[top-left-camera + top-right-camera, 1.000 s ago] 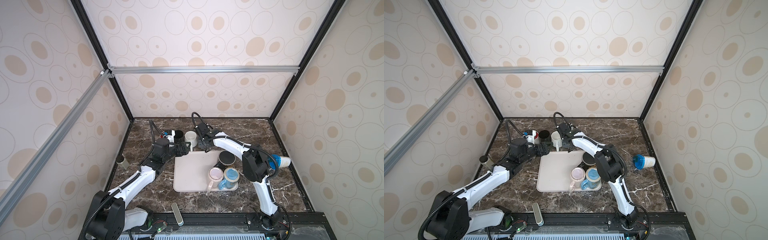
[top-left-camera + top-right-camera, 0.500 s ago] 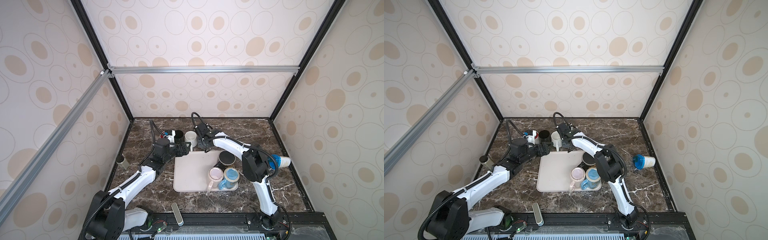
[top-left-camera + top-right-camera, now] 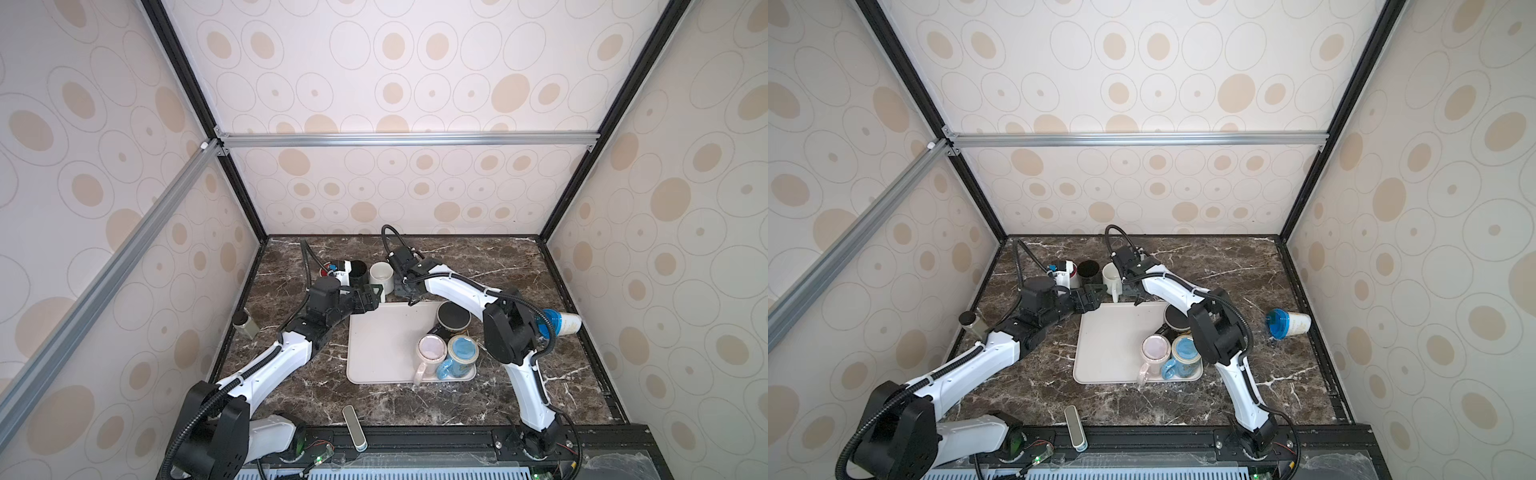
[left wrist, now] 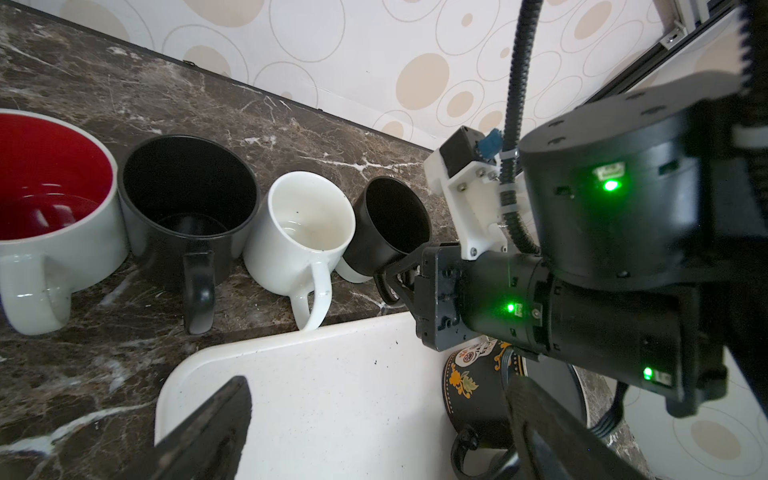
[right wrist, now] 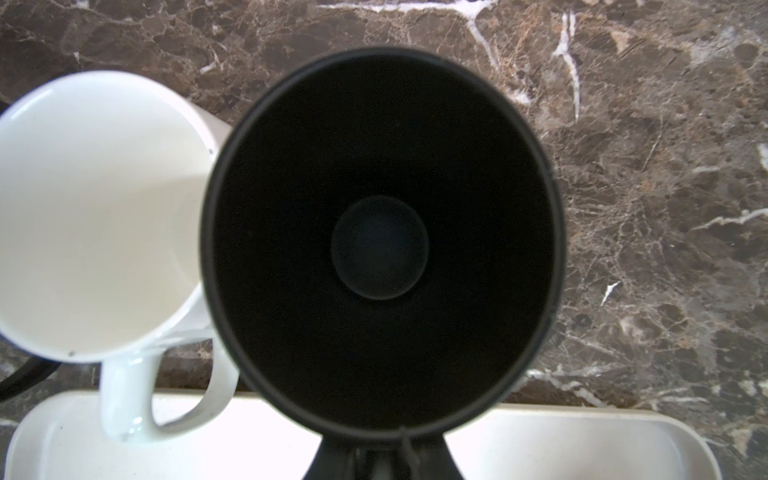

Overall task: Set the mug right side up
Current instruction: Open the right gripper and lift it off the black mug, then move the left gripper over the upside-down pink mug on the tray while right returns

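The black mug (image 5: 382, 245) stands mouth up on the marble, just past the tray's far edge and close beside a white mug (image 5: 95, 216). My right gripper (image 5: 382, 453) is shut on its handle. In the left wrist view the same black mug (image 4: 392, 224) is the last in a row of mugs, with the right gripper (image 4: 399, 278) on its handle. In both top views the right wrist (image 3: 405, 291) covers most of it. My left gripper (image 4: 378, 399) is open with nothing in it, hovering over the tray's far left corner (image 3: 374, 293).
A red-lined white mug (image 4: 50, 208) and a larger black mug (image 4: 187, 208) stand in the same row. The cream tray (image 3: 382, 349) holds a decorated black mug (image 3: 454, 320), a pink one (image 3: 430, 351) and a blue one (image 3: 461, 353). A blue-lidded cup (image 3: 559, 322) lies on its side at the right.
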Robot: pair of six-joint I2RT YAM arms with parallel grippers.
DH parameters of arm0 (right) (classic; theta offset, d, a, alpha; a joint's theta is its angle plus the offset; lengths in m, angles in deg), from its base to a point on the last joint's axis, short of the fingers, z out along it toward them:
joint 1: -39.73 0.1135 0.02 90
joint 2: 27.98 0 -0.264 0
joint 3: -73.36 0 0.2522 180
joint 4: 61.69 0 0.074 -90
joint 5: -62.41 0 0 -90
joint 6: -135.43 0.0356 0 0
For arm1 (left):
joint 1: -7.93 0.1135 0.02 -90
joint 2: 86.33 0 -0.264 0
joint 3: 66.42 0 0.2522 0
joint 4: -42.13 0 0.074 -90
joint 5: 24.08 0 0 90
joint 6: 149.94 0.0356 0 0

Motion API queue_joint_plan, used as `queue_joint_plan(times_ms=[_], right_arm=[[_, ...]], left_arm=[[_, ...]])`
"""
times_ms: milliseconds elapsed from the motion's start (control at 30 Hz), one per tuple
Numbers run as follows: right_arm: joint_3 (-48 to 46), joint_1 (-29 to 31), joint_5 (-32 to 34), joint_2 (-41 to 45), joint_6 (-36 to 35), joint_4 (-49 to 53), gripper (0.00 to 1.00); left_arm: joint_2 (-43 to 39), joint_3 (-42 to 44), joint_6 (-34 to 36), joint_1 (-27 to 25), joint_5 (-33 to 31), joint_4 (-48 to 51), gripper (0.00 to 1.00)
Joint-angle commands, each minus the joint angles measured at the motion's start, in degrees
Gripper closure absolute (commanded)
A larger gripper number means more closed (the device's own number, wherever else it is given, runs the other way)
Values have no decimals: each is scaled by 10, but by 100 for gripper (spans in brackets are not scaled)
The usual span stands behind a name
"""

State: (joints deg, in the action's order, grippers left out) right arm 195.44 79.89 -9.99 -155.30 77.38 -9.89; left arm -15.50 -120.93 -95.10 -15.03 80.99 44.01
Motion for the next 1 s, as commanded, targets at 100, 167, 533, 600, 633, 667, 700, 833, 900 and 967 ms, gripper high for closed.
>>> queue_joint_plan(times_ms=[100,167,533,600,633,667,700,833,900,967], right_arm=[[-11,6,-37,20,3,-23,79],[-12,8,-45,23,3,-22,76],[-64,7,-29,102,-22,-8,65],[-70,8,-28,128,-37,0,65],[-77,8,-28,142,-45,-3,66],[-89,7,-25,159,-52,-11,66],[-103,7,-27,178,-58,-23,66],[-146,-1,-45,240,-72,-56,67],[-153,-9,-47,260,-72,-51,67],[-163,-16,-45,277,-70,-48,67]], left_arm=[[-5,3,-5,-3,-3,-4,3],[-7,4,-5,-3,-2,-4,3],[-16,5,5,-4,1,5,2],[-18,7,8,-4,3,4,3],[-19,7,9,-5,6,2,3],[-21,8,12,-6,8,1,3],[-23,9,16,-8,9,-1,3],[-33,1,51,-35,3,15,7],[-33,-14,76,-58,-13,41,8],[-32,-31,102,-83,-30,71,9]])
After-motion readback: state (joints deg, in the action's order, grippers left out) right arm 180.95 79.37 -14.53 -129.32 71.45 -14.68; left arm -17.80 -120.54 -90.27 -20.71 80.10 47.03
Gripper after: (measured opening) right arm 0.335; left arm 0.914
